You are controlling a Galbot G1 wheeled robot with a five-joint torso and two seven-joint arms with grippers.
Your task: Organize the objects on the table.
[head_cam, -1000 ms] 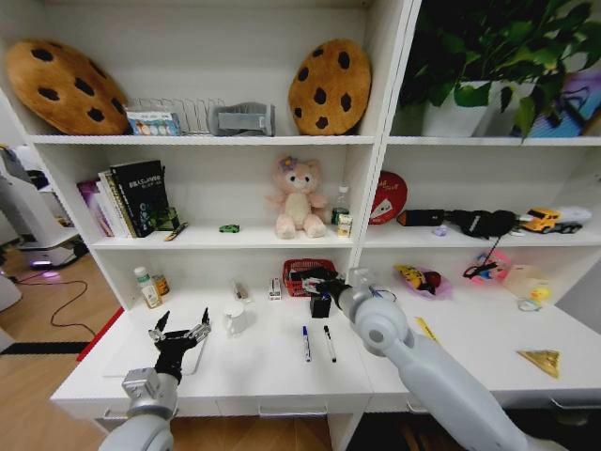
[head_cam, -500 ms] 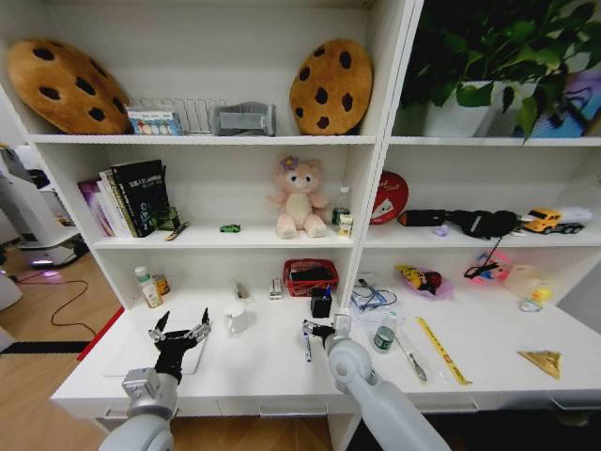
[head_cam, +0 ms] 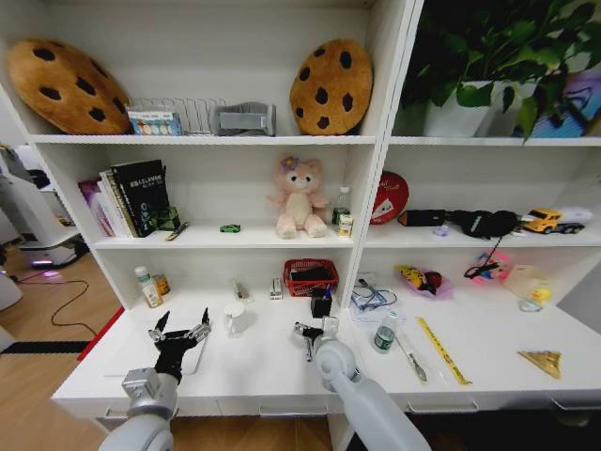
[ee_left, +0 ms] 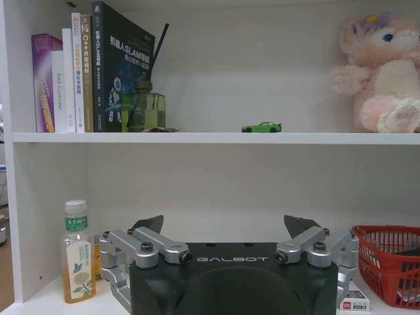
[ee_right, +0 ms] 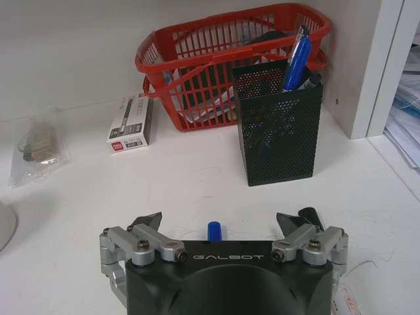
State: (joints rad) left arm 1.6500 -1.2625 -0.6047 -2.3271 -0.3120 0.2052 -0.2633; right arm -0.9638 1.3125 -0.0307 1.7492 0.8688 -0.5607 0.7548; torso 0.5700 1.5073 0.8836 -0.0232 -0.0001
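Observation:
On the white table (head_cam: 258,371) a blue-capped pen (head_cam: 306,352) lies near the front; its cap (ee_right: 214,230) shows between the fingers of my open right gripper (head_cam: 315,331) (ee_right: 221,223), which hovers just above it. A dark pen tip (ee_right: 308,214) lies beside one finger. The black mesh pen holder (ee_right: 279,131) (head_cam: 321,304), holding a blue pen, stands behind. My left gripper (head_cam: 178,331) (ee_left: 224,230) is open and idle over a flat white board (head_cam: 127,359). A green toy car (head_cam: 229,228) (ee_left: 261,127) sits on the shelf above. A green-labelled bottle (head_cam: 384,334) stands to the right.
A red basket (head_cam: 310,276) (ee_right: 223,59) stands behind the holder, with a small white box (ee_right: 131,121) next to it. A white mug (head_cam: 235,319), a drink bottle (head_cam: 146,287) (ee_left: 77,252), glasses (head_cam: 371,296) and a yellow ruler (head_cam: 441,349) also lie on the desk.
My right arm has drawn back from the pen holder at the rear and come down over the pens near the front. The left arm has not moved.

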